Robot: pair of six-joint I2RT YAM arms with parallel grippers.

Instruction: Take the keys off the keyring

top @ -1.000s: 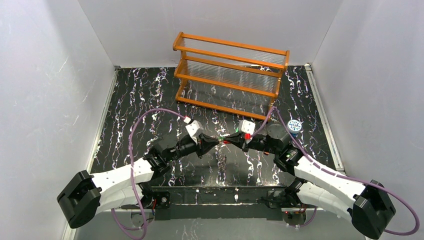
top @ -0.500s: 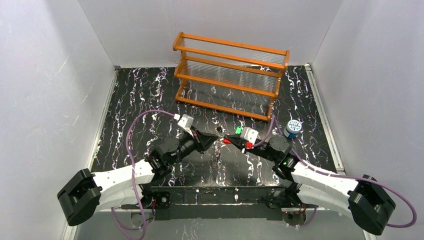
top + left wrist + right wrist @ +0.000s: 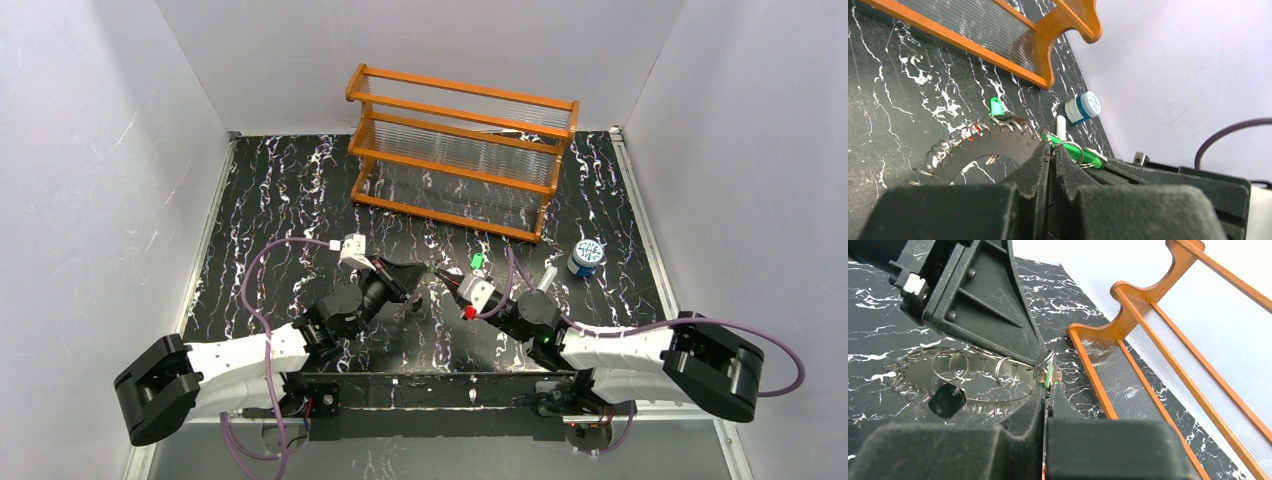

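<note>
Keyring [image 3: 1003,144], grey and toothed, carries wire loops [image 3: 938,152] and a green key [image 3: 1073,152].

High rear overview; two close opposed wrist views, both on keyring [image 3: 993,142]

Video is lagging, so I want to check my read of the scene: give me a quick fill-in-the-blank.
1. The left gripper is shut on the toothed rim of the ____.
2. The right gripper pinches a key with a ____ head.
3. One loose green key lies on the table in front of the orange wooden ____.
Missing words: keyring; green; rack.
</note>
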